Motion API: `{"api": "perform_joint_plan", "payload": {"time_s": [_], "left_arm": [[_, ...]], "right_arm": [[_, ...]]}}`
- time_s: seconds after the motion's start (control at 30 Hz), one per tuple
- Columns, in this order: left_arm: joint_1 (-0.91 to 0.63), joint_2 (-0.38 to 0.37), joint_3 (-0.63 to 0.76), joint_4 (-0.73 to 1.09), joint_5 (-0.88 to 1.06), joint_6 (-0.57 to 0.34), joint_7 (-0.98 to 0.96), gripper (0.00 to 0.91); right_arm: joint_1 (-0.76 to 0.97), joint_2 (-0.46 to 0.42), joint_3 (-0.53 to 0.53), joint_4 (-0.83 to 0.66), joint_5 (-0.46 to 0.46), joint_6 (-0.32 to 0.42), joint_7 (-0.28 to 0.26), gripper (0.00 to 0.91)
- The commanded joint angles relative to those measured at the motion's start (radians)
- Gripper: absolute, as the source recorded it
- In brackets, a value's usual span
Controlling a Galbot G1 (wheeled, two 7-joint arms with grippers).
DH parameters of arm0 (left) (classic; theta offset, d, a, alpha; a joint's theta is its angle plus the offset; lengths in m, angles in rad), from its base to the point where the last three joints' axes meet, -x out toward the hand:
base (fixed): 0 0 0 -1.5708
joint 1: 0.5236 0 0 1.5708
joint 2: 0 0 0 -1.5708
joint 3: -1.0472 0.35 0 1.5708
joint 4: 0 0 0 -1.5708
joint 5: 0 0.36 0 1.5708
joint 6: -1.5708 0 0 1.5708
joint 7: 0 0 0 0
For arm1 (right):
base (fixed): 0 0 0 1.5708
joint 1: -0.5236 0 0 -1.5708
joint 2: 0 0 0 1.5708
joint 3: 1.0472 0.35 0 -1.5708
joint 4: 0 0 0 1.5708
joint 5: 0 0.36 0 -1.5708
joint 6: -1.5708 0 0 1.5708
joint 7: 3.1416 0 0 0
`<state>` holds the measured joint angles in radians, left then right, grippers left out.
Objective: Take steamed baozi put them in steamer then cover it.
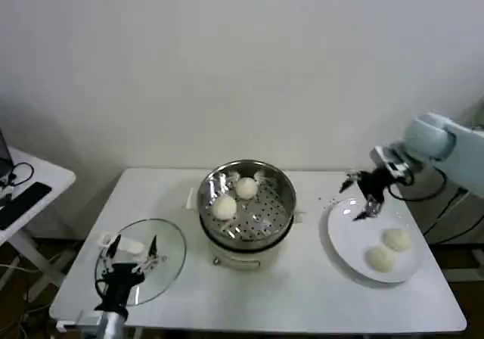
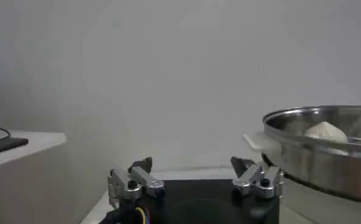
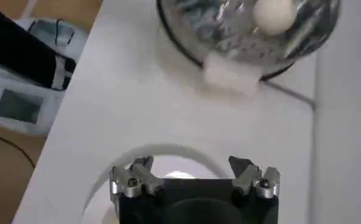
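The steel steamer stands mid-table on its cream base, with two steamed baozi on its perforated tray. Two more baozi lie on a white plate at the right. My right gripper hovers open and empty over the plate's far left rim; its wrist view shows the plate rim and the steamer beyond. My left gripper rests open over the glass lid at the front left. From the left wrist, the steamer and one baozi appear beside the open left gripper.
A side table with a dark device and cables stands at the far left. A wall runs close behind the white table. Bare tabletop lies between the steamer and the plate and along the front edge.
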<state>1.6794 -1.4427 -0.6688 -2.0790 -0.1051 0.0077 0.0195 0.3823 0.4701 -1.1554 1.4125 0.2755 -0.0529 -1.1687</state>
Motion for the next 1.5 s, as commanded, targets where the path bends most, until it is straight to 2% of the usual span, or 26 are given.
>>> {"api": "perform_joint_plan", "payload": {"time_s": [0.03,0.33,0.93,1.5], "left_arm": [[0.001,-0.003,0.002,0.007,0.008,0.002,0.0,0.907],[0.006,-0.006,0.0,0.019,0.007,-0.006,-0.001,0.907],[0.002,-0.005,0.001,0.035,0.004,-0.007,-0.001,0.907],[-0.004,-0.009,-0.002,0.04,0.002,-0.005,-0.002,0.907]], "right_arm": [[-0.396,-0.136,0.265,0.006,-0.237,0.048,0.008,0.907],[-0.397,-0.069,0.241,-0.109,-0.284,0.053,0.019,0.907],[-0.414,0.024,0.241,-0.198,-0.307,0.045,0.052,0.907],[-0.411,0.066,0.231,-0.214,-0.328,0.035,0.032,0.907]]}}
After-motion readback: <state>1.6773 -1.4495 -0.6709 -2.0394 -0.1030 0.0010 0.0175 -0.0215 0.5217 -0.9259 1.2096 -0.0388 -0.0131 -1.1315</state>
